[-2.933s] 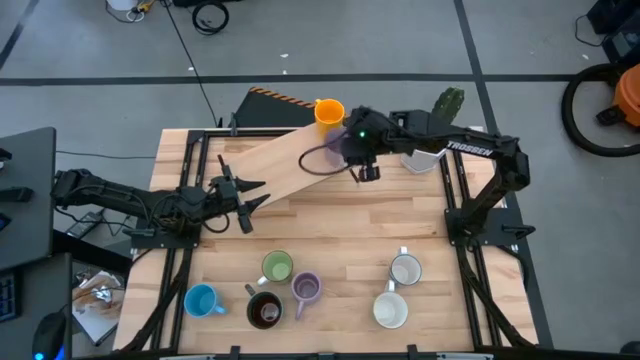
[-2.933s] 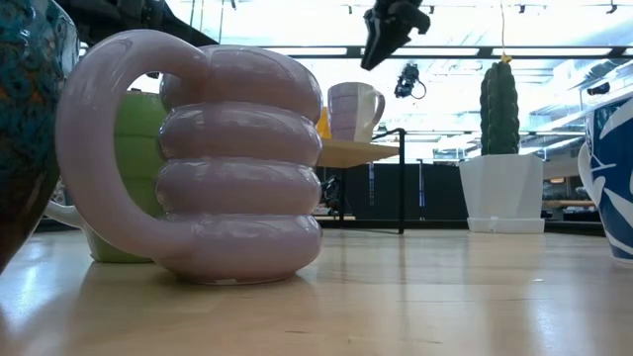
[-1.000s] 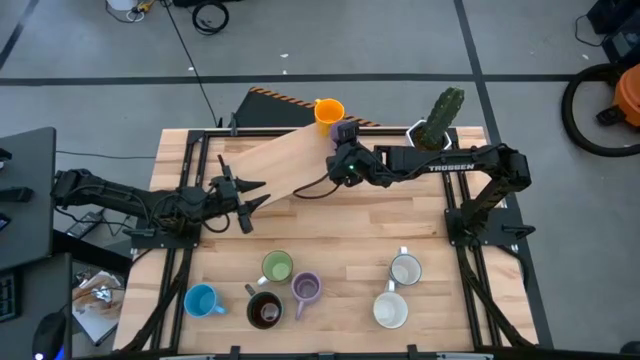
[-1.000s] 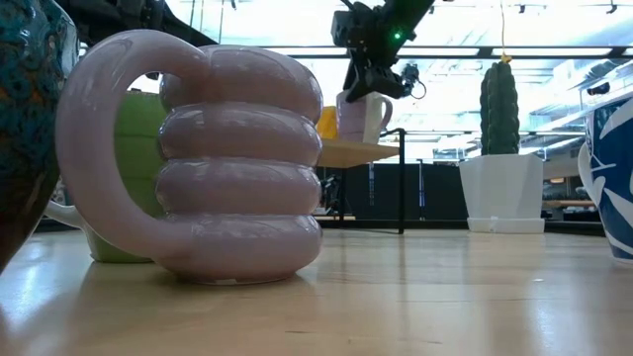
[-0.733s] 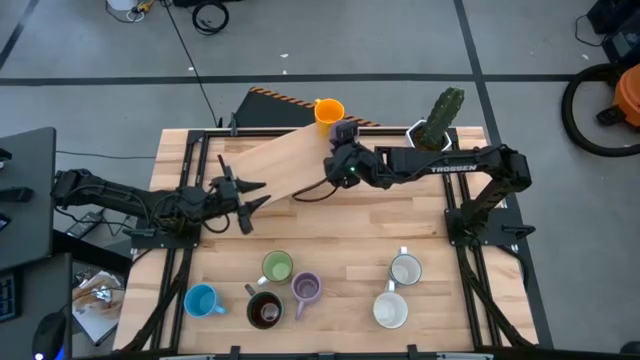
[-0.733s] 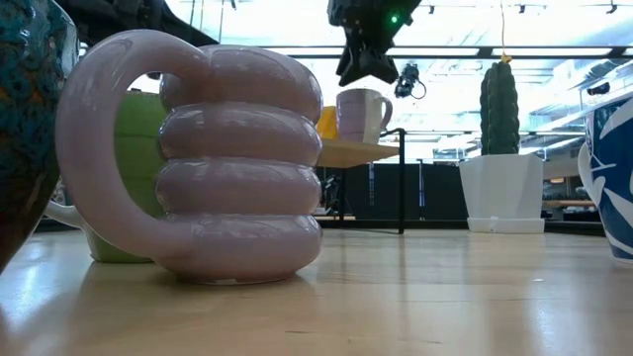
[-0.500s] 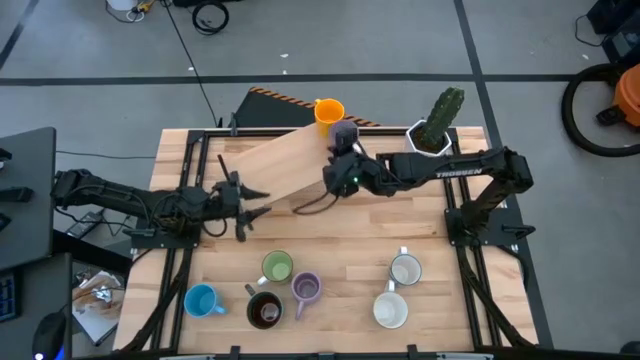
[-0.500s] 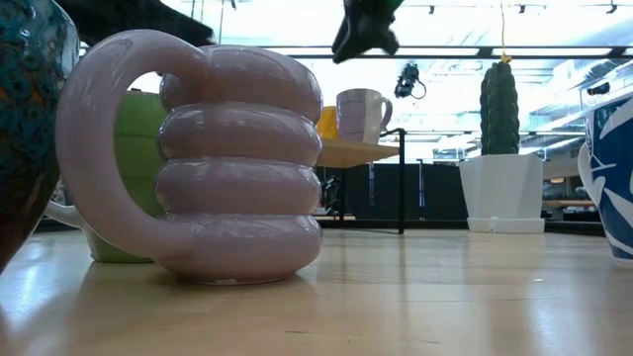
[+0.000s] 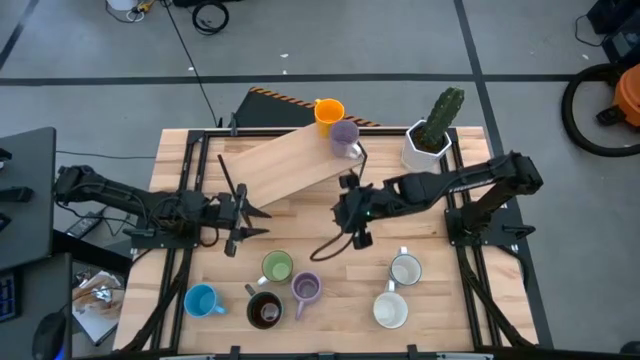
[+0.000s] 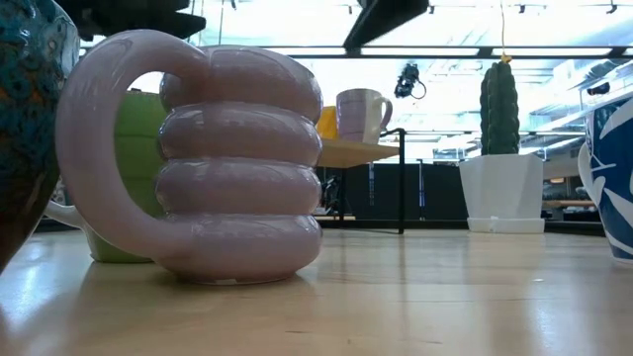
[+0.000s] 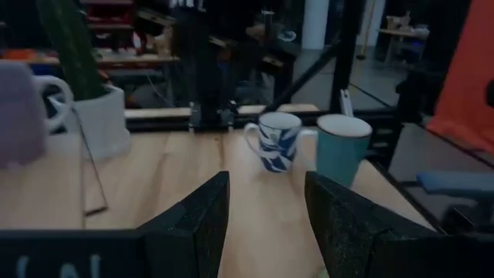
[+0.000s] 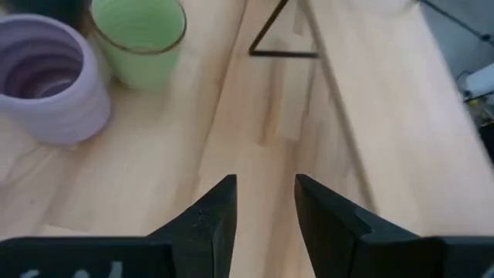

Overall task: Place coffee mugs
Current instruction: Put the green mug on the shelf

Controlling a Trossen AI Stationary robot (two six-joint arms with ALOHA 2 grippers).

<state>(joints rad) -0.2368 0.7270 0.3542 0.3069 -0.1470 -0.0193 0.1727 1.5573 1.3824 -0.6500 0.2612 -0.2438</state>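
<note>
Overhead, the right hand (image 9: pixel 357 232) hangs empty, fingers parted, above the middle of the surface (image 9: pixel 330 215), while the left hand (image 9: pixel 237 213), also spread and empty, hangs just beside the raised wooden shelf (image 9: pixel 280 165). On that shelf's far end stand an orange mug (image 9: pixel 329 112) and a lilac mug (image 9: pixel 345 137). Near the front edge cluster a green mug (image 9: pixel 277 267), a second lilac mug (image 9: pixel 306 288), a dark brown mug (image 9: pixel 264 311) and a blue mug (image 9: pixel 202 300); a blue-and-white mug and a teal mug stand well apart to the right.

Level across the surface, a ridged lilac mug (image 10: pixel 213 163) fills the foreground, and the shelf's lilac mug (image 10: pixel 359 115) shows beyond.

Left wrist: open fingers (image 11: pixel 197 224) frame two mugs (image 11: pixel 276 142).

Right wrist: spread fingers (image 12: pixel 212 216) over bare wood, lilac (image 12: pixel 46 81) and green (image 12: pixel 143 42) mugs ahead.
</note>
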